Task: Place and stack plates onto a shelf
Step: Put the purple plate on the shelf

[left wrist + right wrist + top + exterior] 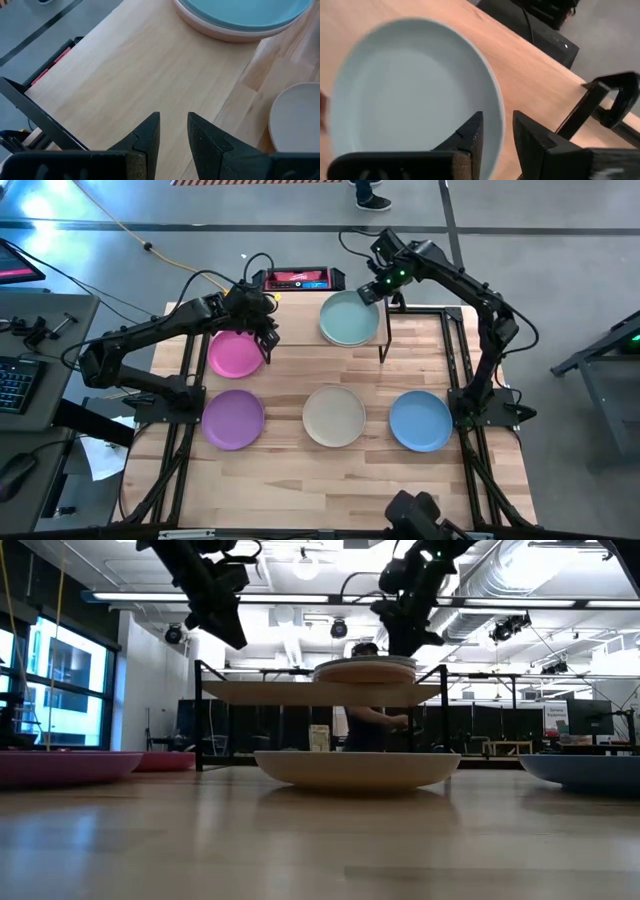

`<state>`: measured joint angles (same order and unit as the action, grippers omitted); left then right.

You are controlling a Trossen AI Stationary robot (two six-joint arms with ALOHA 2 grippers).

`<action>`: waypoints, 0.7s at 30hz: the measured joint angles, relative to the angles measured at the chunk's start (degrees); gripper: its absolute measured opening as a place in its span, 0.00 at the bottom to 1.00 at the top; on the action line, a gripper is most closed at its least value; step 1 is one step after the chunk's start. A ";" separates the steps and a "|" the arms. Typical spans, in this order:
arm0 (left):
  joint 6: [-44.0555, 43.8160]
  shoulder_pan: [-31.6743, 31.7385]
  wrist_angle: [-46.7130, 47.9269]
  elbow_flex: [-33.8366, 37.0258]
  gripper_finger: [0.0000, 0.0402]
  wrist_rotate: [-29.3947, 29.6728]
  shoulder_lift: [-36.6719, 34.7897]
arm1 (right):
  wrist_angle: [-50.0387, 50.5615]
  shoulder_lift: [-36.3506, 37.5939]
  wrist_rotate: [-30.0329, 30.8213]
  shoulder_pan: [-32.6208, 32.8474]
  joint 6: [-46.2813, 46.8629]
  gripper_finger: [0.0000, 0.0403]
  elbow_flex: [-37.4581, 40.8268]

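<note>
The shelf (330, 330) stands at the far side of the table (330, 480), a light board on thin black legs. On its right half sits a stack of plates with a pale teal plate (349, 318) on top; the low view shows a peach-coloured one under it. The right gripper (372, 292) hangs just over the far right rim of that teal plate. Its two dark fingers (470, 137) stand a little apart, with the plate's edge showing below the gap, and nothing is pinched between them.

The left gripper (262, 330) hovers over the left half of the shelf board, above bare wood. Its fingers (147, 135) are parted by a narrow gap and hold nothing.

A pink plate (237, 354) lies on the table at the shelf's left end, partly under the left arm. Nearer to me three more plates lie in a row, well apart from each other: a purple plate (233, 419) on the left, a cream plate (334, 416) in the middle, and a blue plate (420, 420) on the right.
</note>
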<state>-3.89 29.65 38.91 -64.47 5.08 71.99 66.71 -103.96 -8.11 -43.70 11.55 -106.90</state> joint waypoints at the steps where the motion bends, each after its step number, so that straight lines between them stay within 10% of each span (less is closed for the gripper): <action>1: 0.13 0.00 0.27 -0.02 0.22 0.01 0.00 | 0.79 0.11 -0.05 0.38 0.15 0.21 -1.08; 21: 2.08 0.06 7.70 -0.02 0.22 0.04 0.00 | 1.98 -3.22 -3.02 23.62 7.64 0.21 -4.78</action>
<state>-1.80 29.71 46.61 -64.49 5.13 71.99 68.69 -107.18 -11.14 -20.08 19.19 -111.68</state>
